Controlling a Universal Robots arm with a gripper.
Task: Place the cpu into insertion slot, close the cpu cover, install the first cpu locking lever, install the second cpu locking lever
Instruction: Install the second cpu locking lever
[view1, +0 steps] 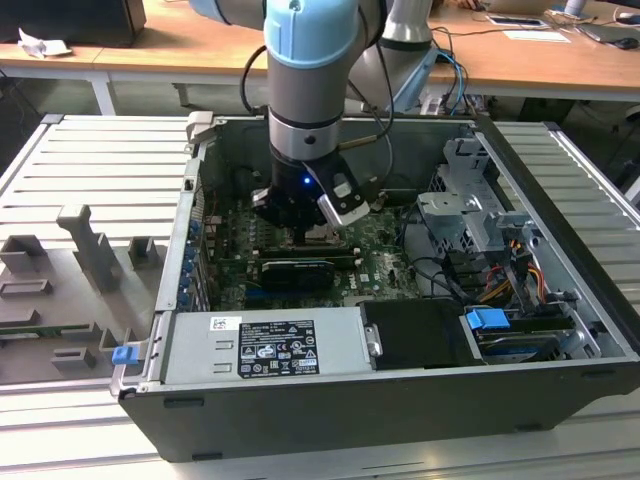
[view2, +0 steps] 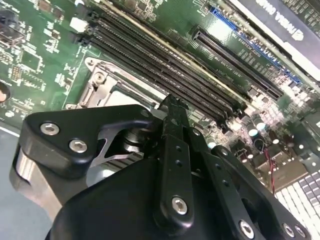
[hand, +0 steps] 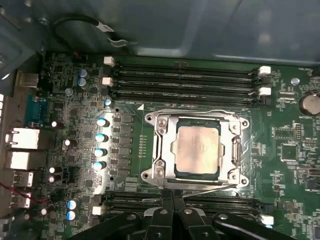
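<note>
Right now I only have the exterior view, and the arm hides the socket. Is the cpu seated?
Observer: Yes. In the first wrist view the cpu lies flat and square in its socket.
Operator: Is the cover down?
Observer: The cpu cover lies flat around the chip, not raised.
Operator: And where exactly is the gripper?
Observer: The gripper, its fingertips together, is at one edge of the cover, right by a thin metal lever that runs along that edge.
</note>
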